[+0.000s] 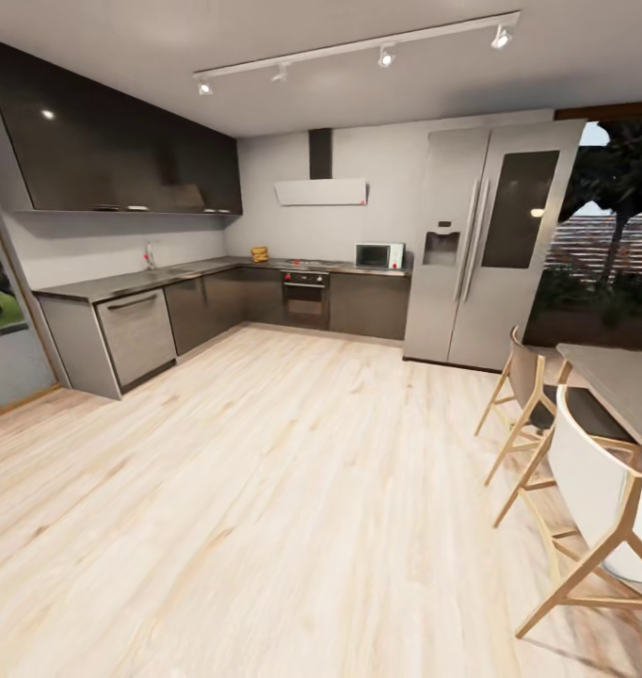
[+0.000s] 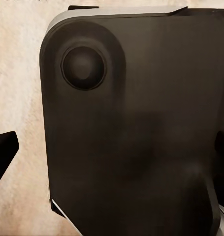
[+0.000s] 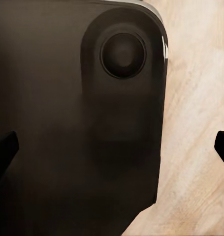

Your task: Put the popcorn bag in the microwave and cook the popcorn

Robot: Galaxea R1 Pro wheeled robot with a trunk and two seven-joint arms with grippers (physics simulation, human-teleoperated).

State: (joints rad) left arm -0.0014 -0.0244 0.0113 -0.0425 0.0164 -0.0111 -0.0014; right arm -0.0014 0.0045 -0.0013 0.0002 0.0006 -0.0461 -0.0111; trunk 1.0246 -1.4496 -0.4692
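The robot stands far back in the grey-walled kitchen with dark cabinets, a wide stretch of pale wooden plank floor (image 1: 293, 490) between it and the long glossy grey steel desk (image 1: 152, 280) running along the far walls. On that desk, well apart from the robot, sits the small tan-brown popcorn bag (image 1: 259, 254), near the corner and to the left of the steel gas hob (image 1: 313, 264). The small pale mint-blue microwave with a dark glass door (image 1: 379, 255) stands on the same desk further right, just beside the tall silver double-door fridge (image 1: 490, 240).

Judging from here, the main risk lies in the approach. The pale wooden stools (image 1: 533, 414) and the grey table edge (image 1: 617, 377) crowd the right side, and a wide turn of the base could clip them. Stopping short or off-line at the desk would leave the bag out of easy reach. Going by its sack shape, the bag may be light and soft, so a careless push might tip or crush it.

Much is hard to make out. The bag is too small and blurred to show its rim or folds, and no popcorn can be seen. The microwave's knobs cannot be read. Both wrist views look down on a dark rounded panel of the robot's body (image 2: 136, 132) over the floor. In each, dark fingertips (image 3: 2, 147) peek in at opposite edges, so the jaws of both arms seem spread wide and hold nothing.
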